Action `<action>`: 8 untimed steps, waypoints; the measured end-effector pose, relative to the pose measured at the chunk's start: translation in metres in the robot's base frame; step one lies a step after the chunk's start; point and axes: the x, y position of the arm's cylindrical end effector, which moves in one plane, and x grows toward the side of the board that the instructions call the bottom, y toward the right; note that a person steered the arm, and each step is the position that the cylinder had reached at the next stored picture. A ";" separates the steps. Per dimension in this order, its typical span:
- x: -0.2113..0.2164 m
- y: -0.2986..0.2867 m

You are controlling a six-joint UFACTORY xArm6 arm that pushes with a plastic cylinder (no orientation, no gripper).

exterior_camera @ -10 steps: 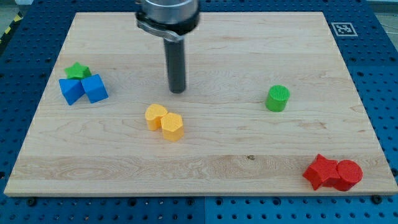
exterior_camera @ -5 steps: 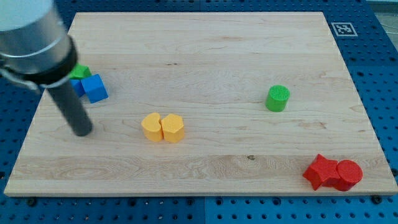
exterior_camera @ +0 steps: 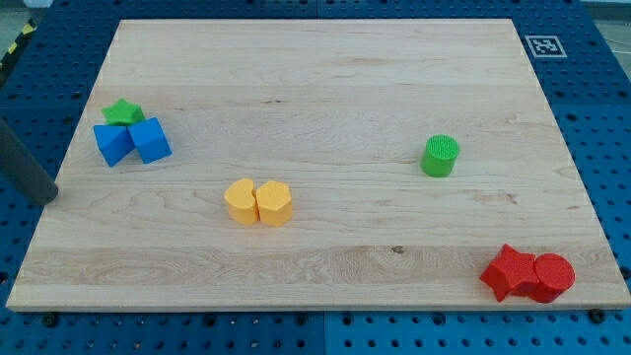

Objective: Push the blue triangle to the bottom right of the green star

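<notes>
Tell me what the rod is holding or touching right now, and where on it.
Nothing. My tip sits off the board's left edge, apart from every block. The blue triangle lies untouched beside the blue cube, just below the green star.

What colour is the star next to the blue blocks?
Green star, clearest in the camera view.

Light wooden board (exterior_camera: pixel 325 79) on a blue perforated bench (exterior_camera: pixel 601 118). Upper left: green star (exterior_camera: pixel 123 111) touching blue triangle (exterior_camera: pixel 112 144) and blue cube (exterior_camera: pixel 151 139). Centre: two touching yellow blocks (exterior_camera: pixel 258 202). Right: green cylinder (exterior_camera: pixel 440 156). Lower right: red star-like block (exterior_camera: pixel 508 272) touching red cylinder (exterior_camera: pixel 552 277).
</notes>
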 end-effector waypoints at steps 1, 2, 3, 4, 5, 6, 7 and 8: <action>-0.048 0.000; -0.051 0.015; -0.051 0.035; -0.051 0.047; -0.051 0.069; -0.052 0.099; -0.052 0.103; -0.052 0.103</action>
